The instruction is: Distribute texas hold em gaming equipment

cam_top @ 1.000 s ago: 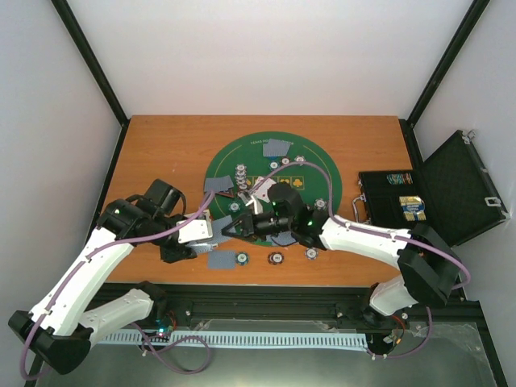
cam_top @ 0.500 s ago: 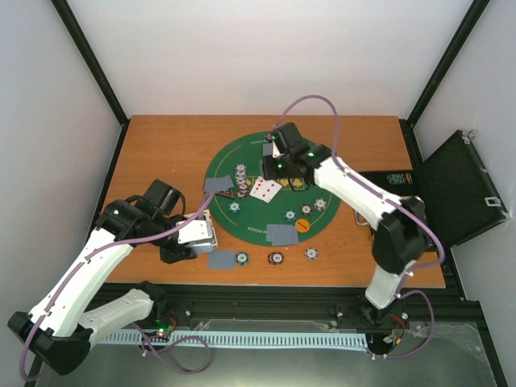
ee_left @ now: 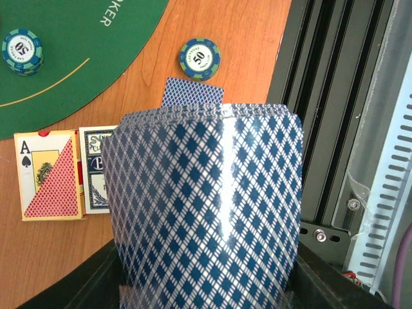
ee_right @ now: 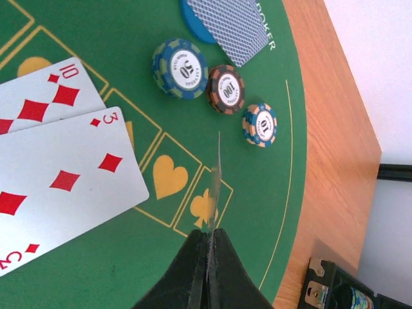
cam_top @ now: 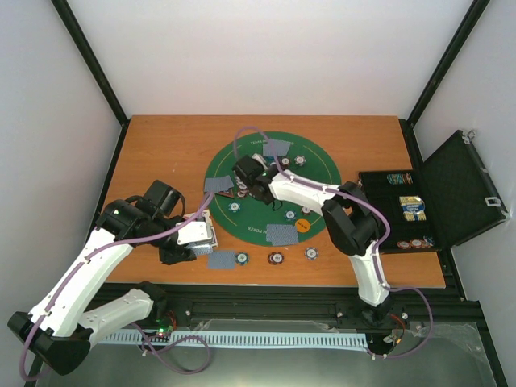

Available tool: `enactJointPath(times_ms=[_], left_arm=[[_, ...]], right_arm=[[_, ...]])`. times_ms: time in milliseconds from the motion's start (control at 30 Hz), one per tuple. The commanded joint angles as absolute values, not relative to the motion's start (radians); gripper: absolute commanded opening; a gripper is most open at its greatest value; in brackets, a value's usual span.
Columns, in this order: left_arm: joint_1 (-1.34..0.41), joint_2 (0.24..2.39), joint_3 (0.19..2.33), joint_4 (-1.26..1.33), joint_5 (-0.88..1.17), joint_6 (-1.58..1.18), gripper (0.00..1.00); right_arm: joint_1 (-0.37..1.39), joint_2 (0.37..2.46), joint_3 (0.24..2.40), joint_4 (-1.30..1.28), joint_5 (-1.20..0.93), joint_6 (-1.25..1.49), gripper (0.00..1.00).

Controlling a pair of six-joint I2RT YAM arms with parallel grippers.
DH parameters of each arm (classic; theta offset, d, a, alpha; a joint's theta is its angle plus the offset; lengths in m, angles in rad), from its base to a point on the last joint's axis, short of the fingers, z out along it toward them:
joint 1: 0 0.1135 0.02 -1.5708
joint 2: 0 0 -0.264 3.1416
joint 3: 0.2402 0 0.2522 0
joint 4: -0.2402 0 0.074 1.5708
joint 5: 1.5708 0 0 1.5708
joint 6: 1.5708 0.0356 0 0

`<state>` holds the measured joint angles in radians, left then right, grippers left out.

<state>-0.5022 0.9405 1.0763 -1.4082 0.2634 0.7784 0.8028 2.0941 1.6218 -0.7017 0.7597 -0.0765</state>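
In the left wrist view my left gripper (ee_left: 206,290) is shut on a thick deck of blue-diamond-backed cards (ee_left: 206,206), held upright off the mat's left front edge (cam_top: 197,232). My right gripper (ee_right: 208,235) is shut on a single card (ee_right: 214,187), seen edge-on above the green mat's club symbol; from above its head (cam_top: 250,176) is over the mat's left centre. Face-up ten (ee_right: 45,96) and three of diamonds (ee_right: 71,180) lie left of it. Three striped chips (ee_right: 225,88) sit beyond, by face-down cards (ee_right: 232,26) on a blue disc (ee_right: 191,22).
An open black case (cam_top: 451,189) stands at the right. A face-down card (cam_top: 224,259) and chips (cam_top: 276,258) lie near the front edge. Two card boxes (ee_left: 50,174) lie beside the deck. More cards (cam_top: 281,234) and chips (cam_top: 235,206) dot the round mat (cam_top: 330,173).
The right arm went from beside the deck to the mat's far side, then back to the mat's left centre. The left arm and its deck stayed put.
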Motion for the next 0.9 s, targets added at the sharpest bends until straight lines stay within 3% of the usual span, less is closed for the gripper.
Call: enactJointPath(times_ms=[0,67,167,367,567,700,867], left_arm=[[-0.503,0.928,1.117,-1.426,0.275,0.765,0.52],[-0.503,0.926,1.117,-1.428,0.272,0.767,0.52],[-0.503,0.926,1.122,-1.433,0.273,0.762,0.52],[-0.503,0.921,1.132,-1.440,0.271,0.762,0.52],[-0.503,0.926,1.141,-1.440,0.275,0.758,0.52],[-0.503,0.921,1.137,-1.435,0.275,0.757,0.52],[-0.503,0.921,1.132,-1.422,0.274,0.756,0.52]], right_arm=[[0.828,2.143,1.571,-0.635,0.811,-0.124,0.03],[0.838,2.157,1.553,-0.640,0.789,-0.103,0.04],[0.845,2.163,1.548,-0.665,0.754,-0.072,0.13],[0.848,2.043,1.513,-0.683,0.580,0.017,0.46],[0.843,1.827,1.434,-0.640,0.265,0.164,0.70],[0.804,1.649,1.300,-0.554,-0.037,0.356,0.76],[0.803,1.457,1.016,-0.210,-0.459,0.708,0.86]])
